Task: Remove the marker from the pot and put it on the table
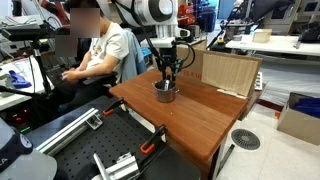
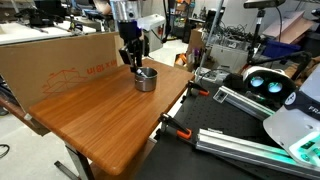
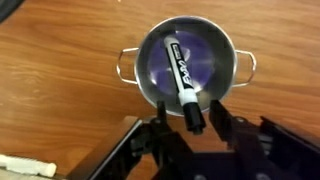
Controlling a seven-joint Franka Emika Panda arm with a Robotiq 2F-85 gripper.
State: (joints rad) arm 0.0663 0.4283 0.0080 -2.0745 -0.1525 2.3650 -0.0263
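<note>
The shiny silver pot [image 3: 212, 62] with short side handles stands on the reddish-brown wooden table [image 3: 60, 90]. It shows in both exterior views [image 1: 165, 93] [image 2: 146, 80]. The marker [image 3: 180, 75] lies slanted inside it, its body white with dark print. Its black end sticks over the near rim. My gripper [image 3: 189, 110] hangs right over the pot [image 1: 167, 80] [image 2: 136, 64]. It is open, one finger on each side of the marker's black end, with a gap on both sides.
A large cardboard box [image 2: 60, 60] [image 1: 228, 72] stands along the table's far edge behind the pot. A seated person [image 1: 100, 50] is close to the table. Orange-handled clamps [image 2: 175, 128] and a black metal frame [image 1: 110, 150] border the table's edge.
</note>
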